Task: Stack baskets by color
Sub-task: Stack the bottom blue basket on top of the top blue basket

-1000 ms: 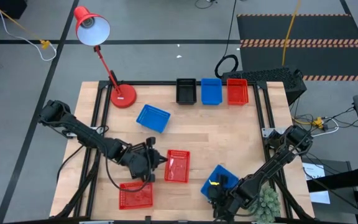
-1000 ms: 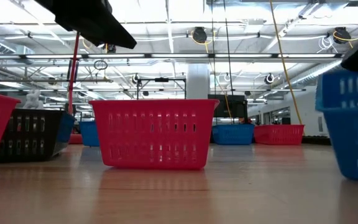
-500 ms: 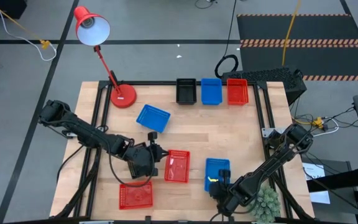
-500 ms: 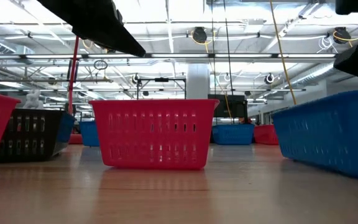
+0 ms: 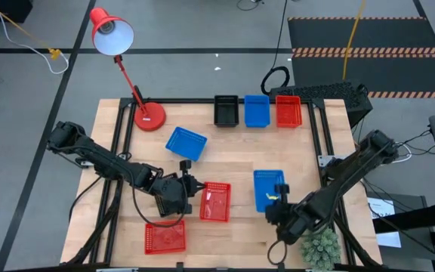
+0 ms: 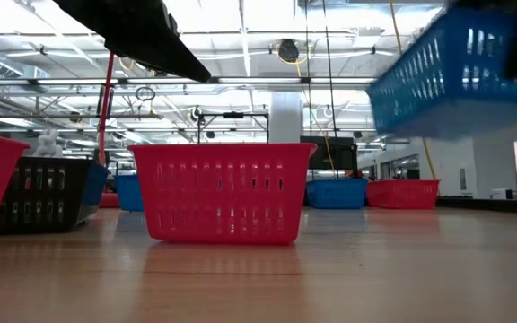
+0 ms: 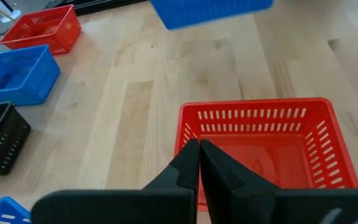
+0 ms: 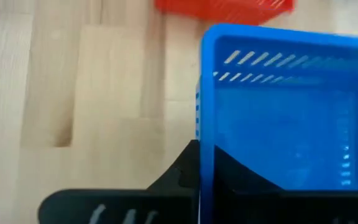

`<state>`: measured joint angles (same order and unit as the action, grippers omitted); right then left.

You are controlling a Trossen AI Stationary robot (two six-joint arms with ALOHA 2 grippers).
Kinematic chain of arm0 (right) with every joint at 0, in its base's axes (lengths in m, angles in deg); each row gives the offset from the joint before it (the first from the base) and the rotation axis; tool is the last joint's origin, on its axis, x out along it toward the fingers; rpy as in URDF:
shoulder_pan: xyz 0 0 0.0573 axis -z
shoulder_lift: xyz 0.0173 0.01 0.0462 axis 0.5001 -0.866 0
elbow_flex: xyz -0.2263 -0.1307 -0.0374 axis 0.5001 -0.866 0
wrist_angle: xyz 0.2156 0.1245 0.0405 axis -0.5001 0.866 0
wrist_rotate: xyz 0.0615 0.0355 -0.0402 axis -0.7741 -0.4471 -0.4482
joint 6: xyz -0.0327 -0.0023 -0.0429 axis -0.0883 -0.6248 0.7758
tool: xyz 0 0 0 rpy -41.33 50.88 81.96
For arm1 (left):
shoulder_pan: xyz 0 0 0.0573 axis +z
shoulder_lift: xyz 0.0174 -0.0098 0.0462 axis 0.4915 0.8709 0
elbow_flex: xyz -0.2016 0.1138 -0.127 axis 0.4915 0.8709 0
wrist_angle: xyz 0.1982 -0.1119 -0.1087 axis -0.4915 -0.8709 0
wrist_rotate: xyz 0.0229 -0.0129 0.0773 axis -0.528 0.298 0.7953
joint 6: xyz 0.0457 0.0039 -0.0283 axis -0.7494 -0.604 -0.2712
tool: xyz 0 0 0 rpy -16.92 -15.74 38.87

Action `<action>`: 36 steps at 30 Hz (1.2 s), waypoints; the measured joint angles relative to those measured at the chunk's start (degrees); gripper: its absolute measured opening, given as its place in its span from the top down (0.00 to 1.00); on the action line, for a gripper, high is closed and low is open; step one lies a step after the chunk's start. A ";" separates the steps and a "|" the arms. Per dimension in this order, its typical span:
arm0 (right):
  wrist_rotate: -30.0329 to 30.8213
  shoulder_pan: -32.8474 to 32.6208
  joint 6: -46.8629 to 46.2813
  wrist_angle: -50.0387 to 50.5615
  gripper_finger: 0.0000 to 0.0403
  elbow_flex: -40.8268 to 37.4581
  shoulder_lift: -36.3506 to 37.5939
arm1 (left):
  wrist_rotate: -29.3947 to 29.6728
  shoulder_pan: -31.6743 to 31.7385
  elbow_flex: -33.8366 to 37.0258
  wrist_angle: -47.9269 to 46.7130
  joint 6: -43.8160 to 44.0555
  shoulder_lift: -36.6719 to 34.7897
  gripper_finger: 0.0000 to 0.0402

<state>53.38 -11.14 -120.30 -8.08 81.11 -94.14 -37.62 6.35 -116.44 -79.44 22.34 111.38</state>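
My right gripper is shut on a blue basket, which hangs in the air, tilted, high at the right of the low view. My left gripper is shut and hovers over the left edge of a red basket. That basket stands flat on the table, and the low view shows the dark fingers above its rim. Another red basket sits near the front edge, and a second blue basket lies farther back. My right gripper pinches one wall of the blue basket at its rim, one finger outside and one inside. The fingers slant down from the table's right side onto the basket's near end. The basket is lifted clear and tilted.
A black, a blue and a red basket stand in a row at the far edge. A red lamp's base sits at the far left. A grey-green tuft lies at the near right corner. A black basket shows at the low view's left.
My right gripper has risen and gone toward the far edge, carrying the blue basket. The basket stood slanted on the table near the front edge. It turned square to the table and now hangs tilted, clear of the wood.
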 joint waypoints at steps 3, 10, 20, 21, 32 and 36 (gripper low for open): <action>0.63 2.02 5.03 0.95 1.00 0.00 3.49 | 0.00 0.00 0.00 0.04 0.00 0.00 0.96; 0.44 9.70 14.41 3.29 1.00 0.00 10.99 | 0.00 0.02 0.00 0.02 -0.03 0.00 0.96; -2.43 25.06 29.70 4.49 1.00 0.10 16.80 | 0.00 2.73 0.00 -0.03 -0.39 0.00 0.96; -3.31 27.00 30.99 4.51 1.00 0.31 16.85 | 0.02 3.11 0.00 -0.04 -0.45 -0.02 0.96; -7.17 46.69 47.77 4.80 1.00 6.73 14.38 | 0.04 5.55 0.00 -0.12 -0.79 0.00 0.96; -7.44 53.03 52.86 4.84 1.00 8.74 12.62 | 0.04 6.22 0.00 -0.47 -0.79 0.00 0.96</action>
<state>45.94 41.89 -67.45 -3.24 89.85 -81.51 -37.58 12.56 -116.44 -79.90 21.55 111.38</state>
